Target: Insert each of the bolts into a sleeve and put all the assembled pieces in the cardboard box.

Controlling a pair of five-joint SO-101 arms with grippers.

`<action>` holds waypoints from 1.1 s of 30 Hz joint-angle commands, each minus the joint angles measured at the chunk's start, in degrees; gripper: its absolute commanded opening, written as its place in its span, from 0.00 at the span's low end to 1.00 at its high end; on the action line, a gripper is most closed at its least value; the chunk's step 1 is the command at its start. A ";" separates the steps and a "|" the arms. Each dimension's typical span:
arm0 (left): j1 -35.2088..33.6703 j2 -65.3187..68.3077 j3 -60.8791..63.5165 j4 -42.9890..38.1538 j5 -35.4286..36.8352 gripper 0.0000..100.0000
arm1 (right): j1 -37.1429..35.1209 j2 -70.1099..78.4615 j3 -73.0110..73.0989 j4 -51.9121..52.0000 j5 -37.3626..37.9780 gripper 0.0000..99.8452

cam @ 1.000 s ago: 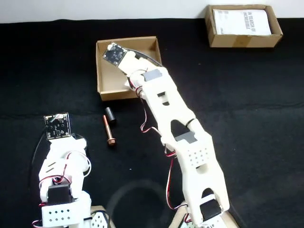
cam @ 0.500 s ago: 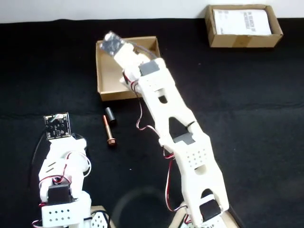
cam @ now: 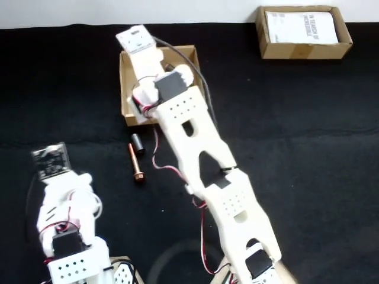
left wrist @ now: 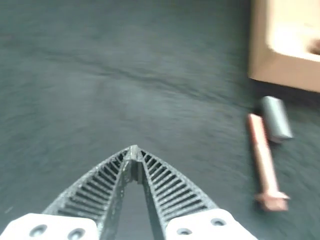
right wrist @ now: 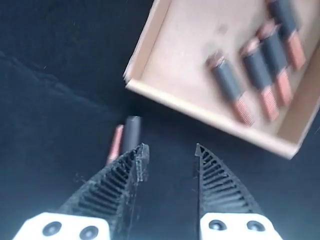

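Bolt (cam: 137, 161) and sleeve (cam: 137, 143) lie loose on the black counter (cam: 308, 148), just outside the near wall of the box (cam: 124, 89). The copper bolt points lengthwise toward the box, with its head on the end away from it. The dark sleeve sits just beside the bolt's plain end, between that end and the box wall. Whether the two touch cannot be told.

Inside the box, the right wrist view shows four assembled pieces (right wrist: 231, 87) lying side by side on the floor. Each is a dark sleeve with copper showing at both ends.

The right arm stretches across the counter, with its wrist over the box. The right gripper (right wrist: 171, 152) is partly open and holds nothing. It hangs above the dark cloth by the box's near wall, with the loose sleeve and bolt just beyond one finger.

The left gripper (left wrist: 134, 155) has its fingers pressed together at the tips, with nothing between them. It is over bare counter, apart from the bolt.

A second box (cam: 302, 51) with a printed sheet inside stands at the far right of the counter.
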 commanded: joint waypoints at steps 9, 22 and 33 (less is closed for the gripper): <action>-10.77 -0.13 1.01 -0.88 -0.09 0.01 | -1.45 8.31 -1.36 0.40 -7.47 0.13; -10.77 -0.22 1.01 -1.14 -0.09 0.01 | -5.67 16.75 -1.36 -10.15 -7.12 0.13; -10.77 -0.40 1.01 -1.14 -0.09 0.01 | -5.14 23.16 -1.45 -10.15 -7.03 0.13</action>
